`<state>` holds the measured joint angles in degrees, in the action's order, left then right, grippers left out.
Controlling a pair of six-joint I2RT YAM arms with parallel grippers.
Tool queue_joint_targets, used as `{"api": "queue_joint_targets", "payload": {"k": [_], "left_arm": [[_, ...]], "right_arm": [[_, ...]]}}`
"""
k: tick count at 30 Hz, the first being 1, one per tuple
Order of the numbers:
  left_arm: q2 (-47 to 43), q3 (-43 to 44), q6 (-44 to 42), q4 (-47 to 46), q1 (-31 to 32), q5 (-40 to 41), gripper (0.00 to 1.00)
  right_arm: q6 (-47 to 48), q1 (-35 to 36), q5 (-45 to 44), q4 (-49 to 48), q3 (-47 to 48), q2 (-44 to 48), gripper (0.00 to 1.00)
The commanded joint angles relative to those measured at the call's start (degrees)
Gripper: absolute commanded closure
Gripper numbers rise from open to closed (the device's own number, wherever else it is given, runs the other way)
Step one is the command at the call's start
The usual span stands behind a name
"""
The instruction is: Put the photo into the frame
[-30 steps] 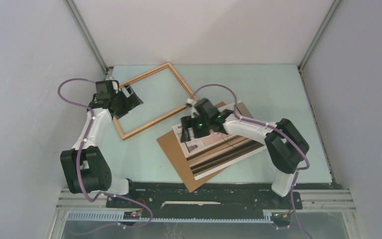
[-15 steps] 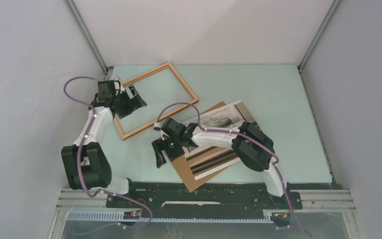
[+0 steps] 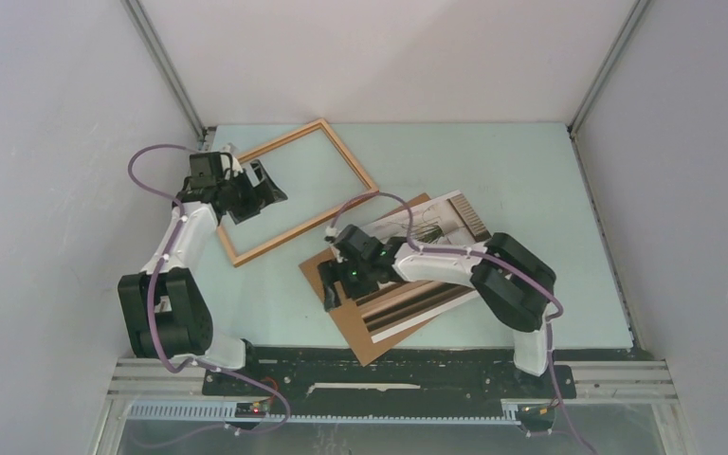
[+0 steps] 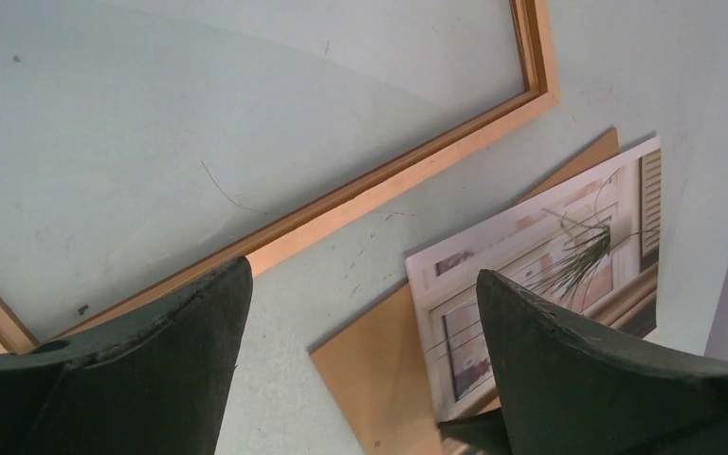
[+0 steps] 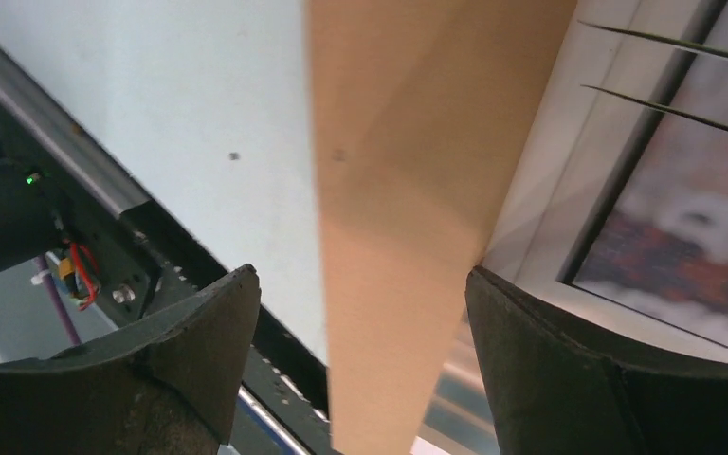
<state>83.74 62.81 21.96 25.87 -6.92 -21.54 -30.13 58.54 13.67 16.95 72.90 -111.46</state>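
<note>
– Now that the right gripper (image 3: 330, 289) has swung back onto the backing board's (image 3: 374, 341) corner, is it holding anything?
– No, jaws spread, straddling that edge. The photo (image 3: 441, 220) lies on the board, outside the frame (image 4: 389, 180). The left gripper (image 3: 267, 187) has its jaws spread too. Pickup seems next.

Far-right desk (image 3: 531, 180) is bare, so there's open passage there. Inside the frame (image 3: 275, 138) is bare desk too, but the left gripper (image 3: 267, 188) hangs over its left end, jaws apart. The strip between frame and board (image 3: 360, 336) is narrow. The right gripper (image 3: 328, 287) is at the strip's near end, jaws spread astride the board's left edge. The right arm (image 3: 436, 261) lies across the photo (image 3: 436, 216), blocking top access. Walls (image 3: 57, 142) close three sides.
</note>
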Motion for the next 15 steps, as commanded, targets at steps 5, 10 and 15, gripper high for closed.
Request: {"api": "queue_joint_targets", "payload": {"k": [5, 10, 15], "left_arm": [[0.1, 1.1, -1.8, -0.1, 1.5, -0.1, 0.05], [-1.6, 1.4, -3.2, 0.8, 1.7, 1.3, 0.05], [-5.3, 0.7, -4.1, 1.4, 2.0, 2.6, 0.05]], "right_arm": [[4.5, -9.4, -9.7, 6.1, -9.8, 6.8, 0.11], [4.5, -2.7, -10.0, 8.5, -5.0, 7.9, 0.11], [-0.1, 7.8, -8.1, 8.5, 3.0, 3.4, 0.11]]}}
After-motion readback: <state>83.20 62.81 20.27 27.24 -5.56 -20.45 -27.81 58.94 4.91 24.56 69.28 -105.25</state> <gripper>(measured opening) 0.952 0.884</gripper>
